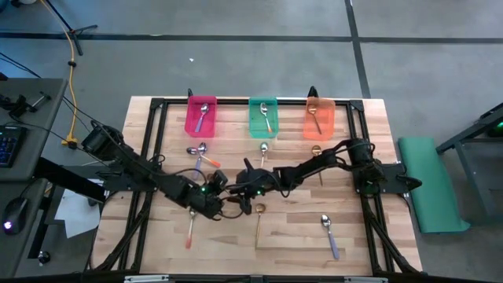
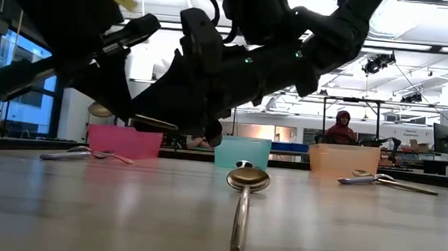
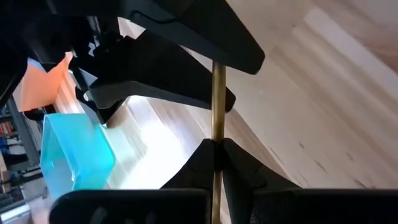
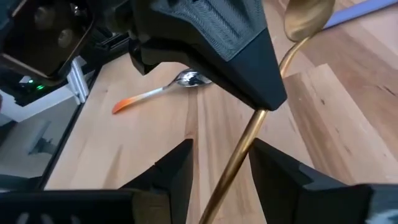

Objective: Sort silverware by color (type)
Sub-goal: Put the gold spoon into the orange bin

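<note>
- Both hands meet mid-worktop (image 1: 346, 251), low over the wood, on one gold spoon.
- Left hand (image 1: 222, 191): left wrist view shows its fingers (image 3: 199, 162) pressed together on a slim gold handle (image 3: 218, 106); clamped on it.
- Right hand (image 1: 250, 182): right wrist view shows its two fingers (image 4: 177, 165) spread either side of the same gold handle, not touching it; apart.
- The other arm's dark finger sits across that handle just ahead in each wrist view.
- Held gold spoon (image 4: 308, 18): bowl visible past the right hand, handle running back between its fingers, tilted above the wood.
- Second gold spoon (image 1: 258, 222) lies flat on the worktop, just in front of the hands, bowl toward them; low view has it centre foreground (image 2: 245, 192).
- Orange-handled spoon (image 1: 191, 228) lies at the left front, near the left arm.
- Purple-handled spoon (image 1: 329, 234) lies at the right front, well clear of the hands.
- A purple-handled and an orange-handled spoon lie crossed (image 1: 201, 154) in front of the red bin.
- One silver spoon (image 1: 263, 150) lies in front of the teal bin.
- Red bin (image 1: 189, 124), teal bin (image 1: 251, 122), orange bin (image 1: 329, 122) in a row at the far edge, one spoon in each.
- Person in the room behind the worktop (image 2: 341, 127), low view.
</note>
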You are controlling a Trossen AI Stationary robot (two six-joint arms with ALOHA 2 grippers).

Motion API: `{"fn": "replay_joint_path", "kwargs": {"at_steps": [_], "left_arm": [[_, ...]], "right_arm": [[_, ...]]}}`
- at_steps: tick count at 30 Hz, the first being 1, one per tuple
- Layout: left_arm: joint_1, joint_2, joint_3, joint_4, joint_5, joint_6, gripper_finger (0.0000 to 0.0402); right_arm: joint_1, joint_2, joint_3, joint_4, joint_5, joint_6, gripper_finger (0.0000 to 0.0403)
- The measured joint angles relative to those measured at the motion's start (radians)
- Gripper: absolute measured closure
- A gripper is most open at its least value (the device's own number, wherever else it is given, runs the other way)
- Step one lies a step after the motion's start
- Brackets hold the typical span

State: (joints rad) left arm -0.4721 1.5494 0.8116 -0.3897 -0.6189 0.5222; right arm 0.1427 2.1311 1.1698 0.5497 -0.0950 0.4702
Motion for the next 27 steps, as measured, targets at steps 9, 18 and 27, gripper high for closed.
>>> {"fn": "replay_joint_path", "kwargs": {"at_steps": [9,18,27], "left_arm": [[0.000,0.000,0.000,0.031,0.034,0.004,0.0397],[-0.001,0.000,0.000,0.030,0.039,-0.072,0.0384],[-0.035,-0.018,-0.002,0.014,-0.030,-0.186,0.0339]], "right_arm": [[0.000,0.000,0.000,-0.001,0.011,-0.008,0.0301],[-0.002,0.000,-0.001,-0.027,0.031,-0.079,0.0385],[-0.006,-0.002,0.001,-0.038,0.038,-0.132,0.0400]]}}
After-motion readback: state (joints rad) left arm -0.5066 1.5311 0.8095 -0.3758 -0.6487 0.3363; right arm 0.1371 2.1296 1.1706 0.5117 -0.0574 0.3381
